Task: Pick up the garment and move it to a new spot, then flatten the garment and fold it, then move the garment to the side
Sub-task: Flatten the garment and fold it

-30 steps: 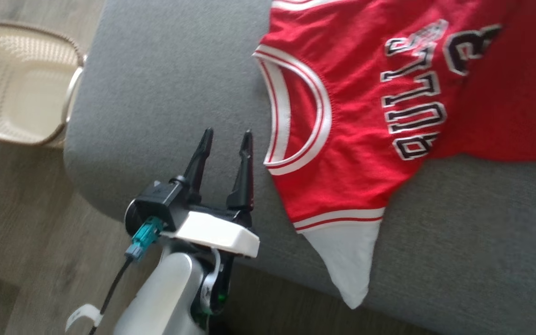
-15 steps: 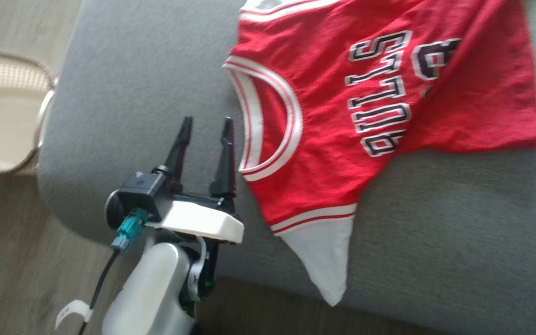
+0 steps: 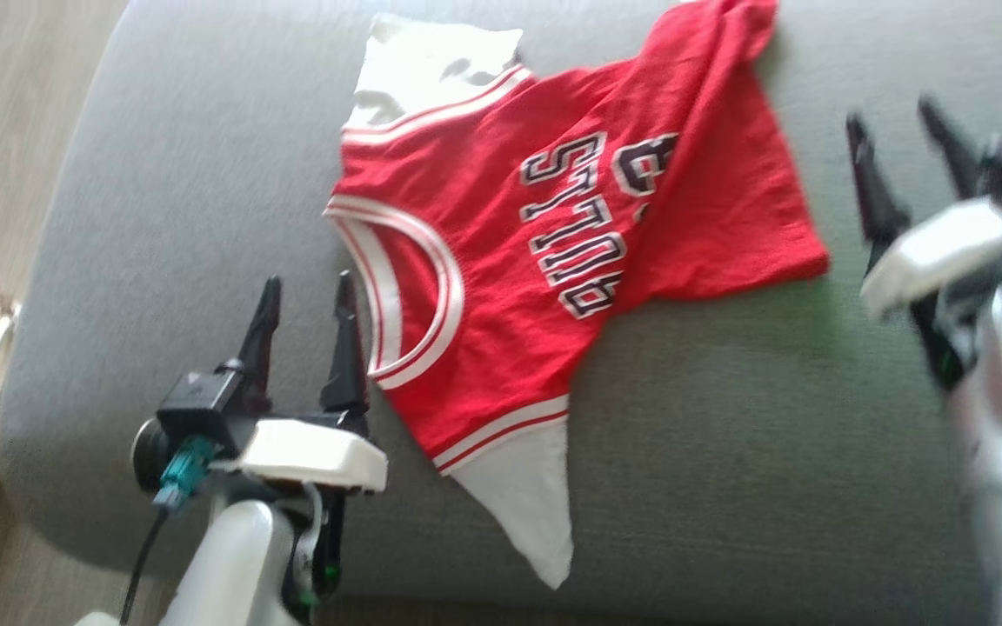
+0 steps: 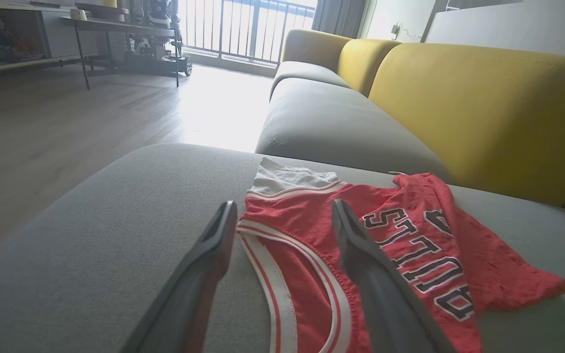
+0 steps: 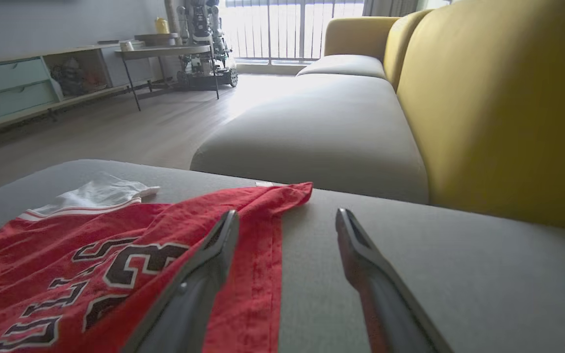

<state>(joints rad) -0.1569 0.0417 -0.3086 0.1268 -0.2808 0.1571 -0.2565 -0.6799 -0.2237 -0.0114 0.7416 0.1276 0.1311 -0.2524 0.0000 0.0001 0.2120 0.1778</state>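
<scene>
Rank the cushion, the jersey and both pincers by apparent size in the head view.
1. cushion
2. jersey
3. left pincer and right pincer: about alike; the right is blurred, so they stay unranked.

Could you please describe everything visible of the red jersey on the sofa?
The jersey is red knit fabric with red-and-white striped trim at neck and armholes, white panels beyond the armholes, and dark white-edged BULLS lettering with a number. It lies rumpled, one side folded over, on the grey seat cushion. The open left gripper and right gripper flank it, holding nothing.
</scene>
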